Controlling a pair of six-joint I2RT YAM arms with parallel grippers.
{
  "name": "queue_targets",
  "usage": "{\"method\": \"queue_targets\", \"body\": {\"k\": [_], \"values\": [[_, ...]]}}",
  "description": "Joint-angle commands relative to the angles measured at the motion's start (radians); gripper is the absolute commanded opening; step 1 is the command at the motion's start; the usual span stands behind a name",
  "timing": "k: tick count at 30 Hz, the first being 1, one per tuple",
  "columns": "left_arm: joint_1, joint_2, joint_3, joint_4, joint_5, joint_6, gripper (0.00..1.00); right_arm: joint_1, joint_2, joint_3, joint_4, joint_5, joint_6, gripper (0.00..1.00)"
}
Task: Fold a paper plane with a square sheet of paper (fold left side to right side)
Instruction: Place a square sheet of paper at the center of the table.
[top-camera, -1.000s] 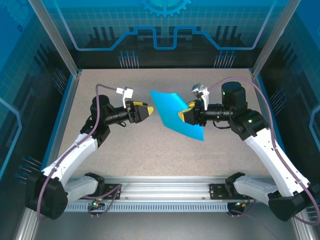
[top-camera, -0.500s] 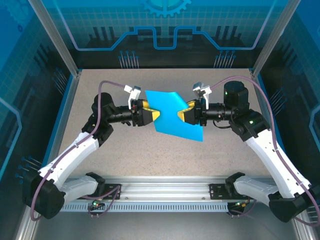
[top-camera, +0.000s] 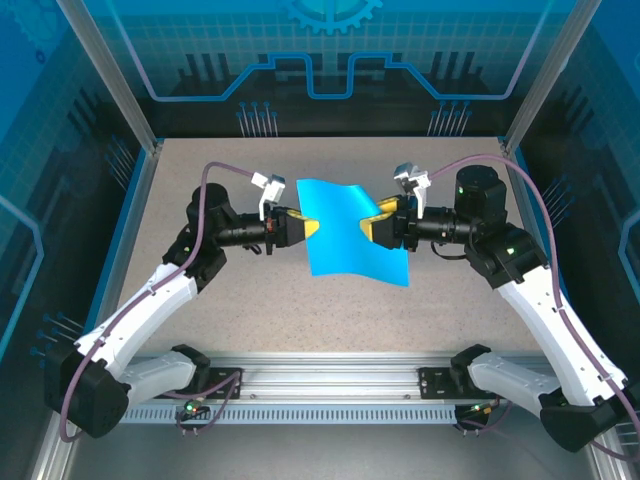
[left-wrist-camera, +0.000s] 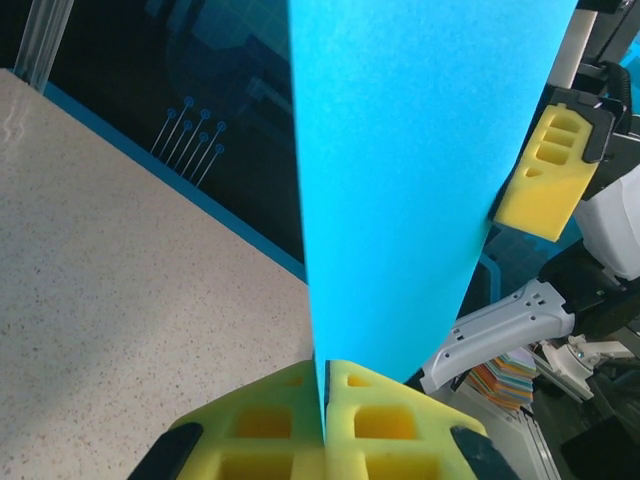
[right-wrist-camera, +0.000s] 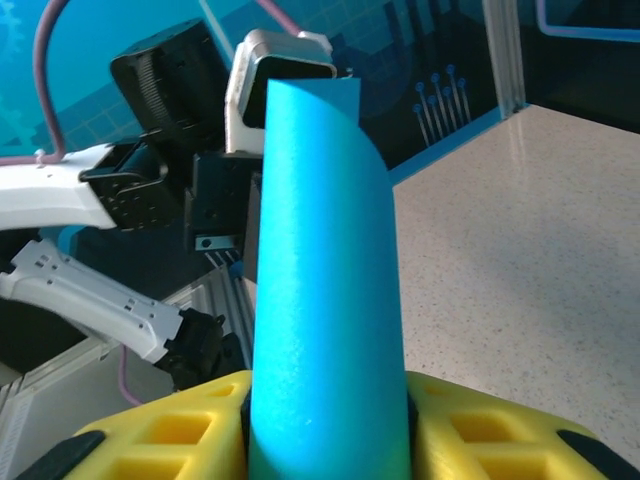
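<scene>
Left jaws, apart a second ago, now pinch the thin teal-blue square paper sheet (top-camera: 350, 235) in mid-air; right jaws are around its curled edge, but their grip cannot be told.

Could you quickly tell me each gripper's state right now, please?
Left gripper: closed, pinching the square sheet of paper.
Right gripper: around the sheet; grip cannot be told.

The right gripper (right-wrist-camera: 328, 425) has its yellow fingers (right-wrist-camera: 150, 440) apart at the bottom of the view. The teal sheet (right-wrist-camera: 320, 250) rises between them, bowed toward the camera. Behind its top stands the left arm (right-wrist-camera: 165, 80). The speckled bench (right-wrist-camera: 520, 260) lies on the right.
</scene>
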Motion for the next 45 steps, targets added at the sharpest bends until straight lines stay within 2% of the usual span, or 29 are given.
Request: {"method": "queue_targets", "body": {"k": [1,7,12,17,24,29,34,39,45], "values": [[-0.004,0.01,0.027,-0.082,-0.032,0.037,0.0,-0.014,-0.023,-0.016,-0.054,0.085,-0.004,0.47],[-0.003,0.056,0.009,-0.215,-0.118,0.037,0.0,-0.02,-0.024,-0.054,-0.142,0.278,0.002,0.68],[-0.002,0.156,0.003,-0.297,-0.156,0.014,0.0,-0.03,-0.024,-0.143,-0.146,0.365,0.057,0.78],[-0.003,0.295,0.008,-0.362,-0.174,0.001,0.0,-0.032,-0.01,-0.255,-0.106,0.399,0.116,0.81],[-0.003,0.5,0.064,-0.48,-0.26,0.014,0.0,-0.032,0.027,-0.386,-0.051,0.427,0.2,0.8],[-0.003,0.564,0.098,-0.56,-0.319,0.055,0.0,-0.02,0.067,-0.458,0.031,0.405,0.267,0.68],[-0.003,0.575,0.127,-0.631,-0.355,0.091,0.0,0.014,0.144,-0.509,0.13,0.41,0.329,0.48],[-0.003,0.585,0.149,-0.688,-0.383,0.117,0.0,0.06,0.267,-0.499,0.199,0.434,0.368,0.27],[-0.004,0.591,0.166,-0.709,-0.384,0.119,0.0,0.078,0.42,-0.455,0.242,0.463,0.398,0.09]]}}
